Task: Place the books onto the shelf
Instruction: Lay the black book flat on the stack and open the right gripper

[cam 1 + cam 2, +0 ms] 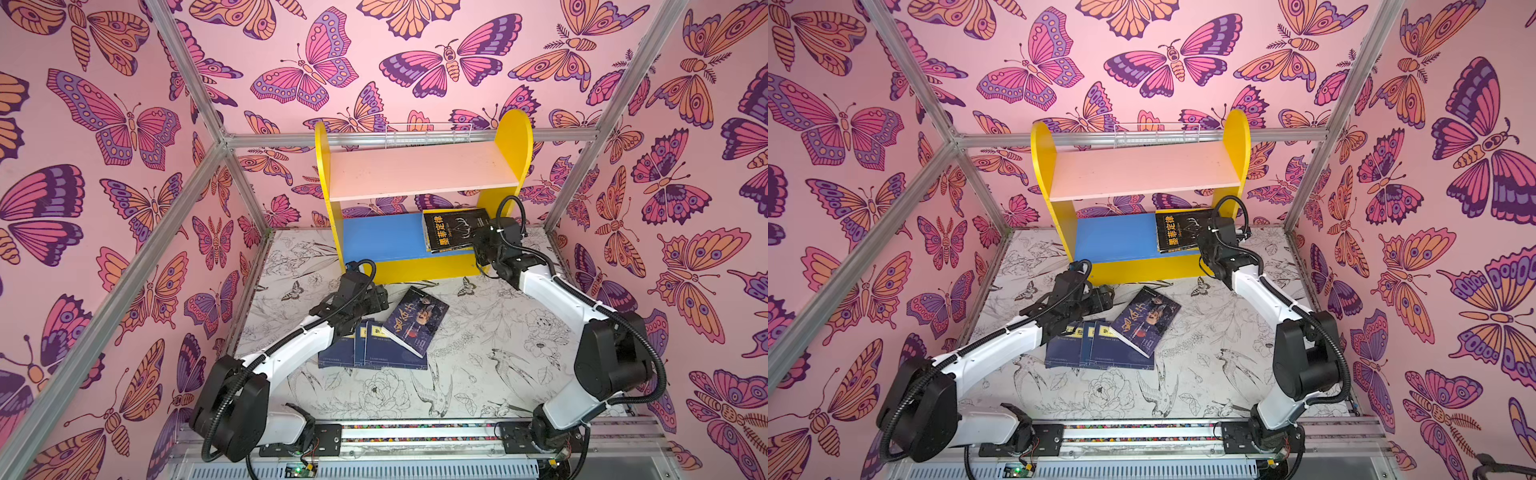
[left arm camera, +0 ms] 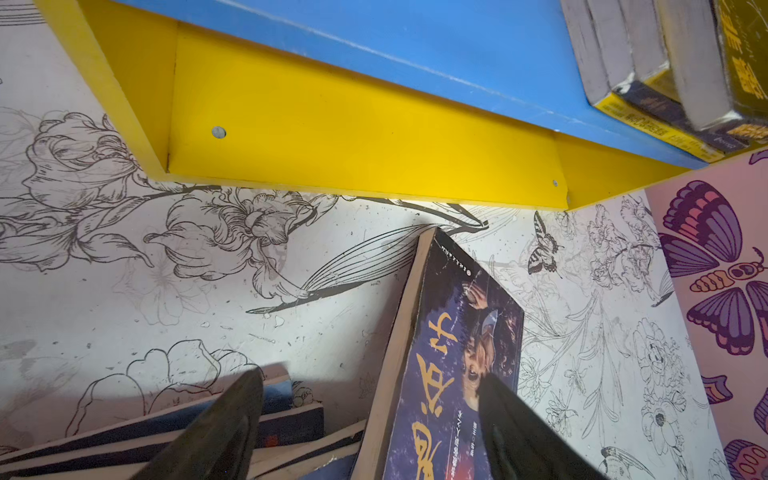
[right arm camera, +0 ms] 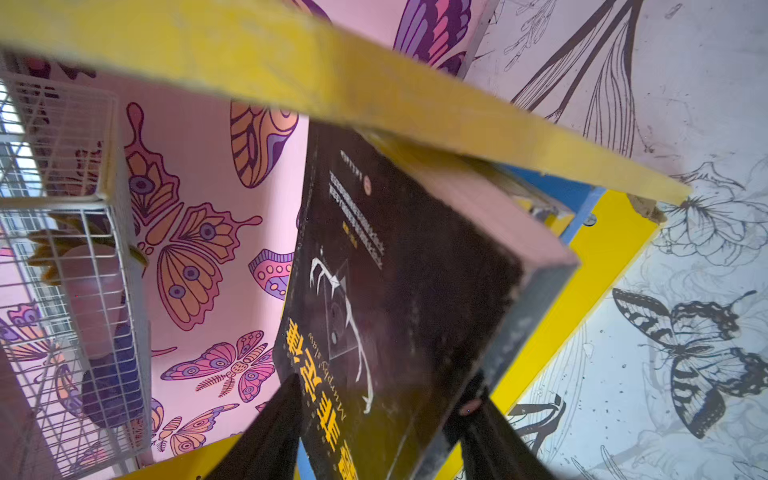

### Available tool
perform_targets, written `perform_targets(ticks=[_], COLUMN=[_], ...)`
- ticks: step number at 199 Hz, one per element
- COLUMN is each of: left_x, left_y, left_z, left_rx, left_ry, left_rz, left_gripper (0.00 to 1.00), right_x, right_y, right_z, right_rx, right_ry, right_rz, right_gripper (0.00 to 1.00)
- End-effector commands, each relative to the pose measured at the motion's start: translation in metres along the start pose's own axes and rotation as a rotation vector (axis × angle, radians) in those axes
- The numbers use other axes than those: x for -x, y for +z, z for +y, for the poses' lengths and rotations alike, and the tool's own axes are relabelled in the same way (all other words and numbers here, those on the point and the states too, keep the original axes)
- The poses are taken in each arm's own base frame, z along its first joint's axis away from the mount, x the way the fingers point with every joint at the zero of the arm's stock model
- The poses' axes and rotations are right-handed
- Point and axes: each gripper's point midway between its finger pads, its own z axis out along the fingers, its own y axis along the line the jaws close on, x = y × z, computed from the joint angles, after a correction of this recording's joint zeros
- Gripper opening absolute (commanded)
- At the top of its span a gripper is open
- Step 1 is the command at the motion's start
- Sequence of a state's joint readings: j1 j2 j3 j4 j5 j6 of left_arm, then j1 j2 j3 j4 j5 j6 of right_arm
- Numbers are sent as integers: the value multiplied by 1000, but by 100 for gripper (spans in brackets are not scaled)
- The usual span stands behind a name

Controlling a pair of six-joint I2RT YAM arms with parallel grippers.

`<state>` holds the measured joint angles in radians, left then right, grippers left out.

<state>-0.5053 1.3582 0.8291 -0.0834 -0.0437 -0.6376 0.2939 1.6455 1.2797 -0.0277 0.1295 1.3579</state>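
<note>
The right arm (image 1: 552, 291) stretches out low to the right end of the shelf (image 1: 419, 170). Its gripper (image 1: 478, 243) sits around a black book (image 1: 455, 230) that leans with other books on the blue board (image 1: 382, 237). I can't tell if the jaws squeeze it. The left arm (image 1: 291, 345) bends low over the table (image 1: 478, 353). Its gripper (image 1: 376, 299) is spread wide and holds nothing, just above a dark book (image 1: 415, 320) that lies on the blue books (image 1: 374, 353).

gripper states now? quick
Left gripper: open, over the portrait book.
Right gripper: jaws astride the black book; gripping or not, cannot tell.
</note>
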Motion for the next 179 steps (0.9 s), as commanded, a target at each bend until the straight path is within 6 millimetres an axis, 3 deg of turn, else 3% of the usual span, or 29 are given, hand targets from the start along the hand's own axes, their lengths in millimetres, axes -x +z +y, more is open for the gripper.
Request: perform_targets(ticks=[1, 32, 36, 55, 88, 94, 119, 137, 179], left_x=[-11, -12, -12, -13, -13, -13, -13, -14, -14], left_y=[4, 4, 4, 5, 6, 7, 8, 10, 9], left_z=[5, 7, 6, 7, 7, 8, 8, 9, 9], left_rx=[17, 22, 21, 23, 26, 29, 32, 35, 37], left_ry=[1, 2, 3, 0, -1, -3, -6, -10, -18], left_rz=[32, 34, 34, 37, 38, 40, 41, 46, 42], left_gripper=[83, 83, 83, 83, 83, 83, 83, 83, 83], right_x=[6, 1, 4, 5, 0, -3, -17, -29, -52], right_y=[-16, -20, -31, -42, -56, -58, -57, -51, -31], right_z=[7, 3, 11, 15, 2, 0, -16, -26, -37], right_rx=[4, 0, 24, 39, -6, -7, -48, -79, -131], right_ry=[-58, -128, -136, -184, -230, -233, -258, -263, -271], right_rz=[6, 45, 40, 41, 77, 92, 129, 149, 178], right_gripper=[59, 60, 61, 61, 58, 55, 19, 2, 0])
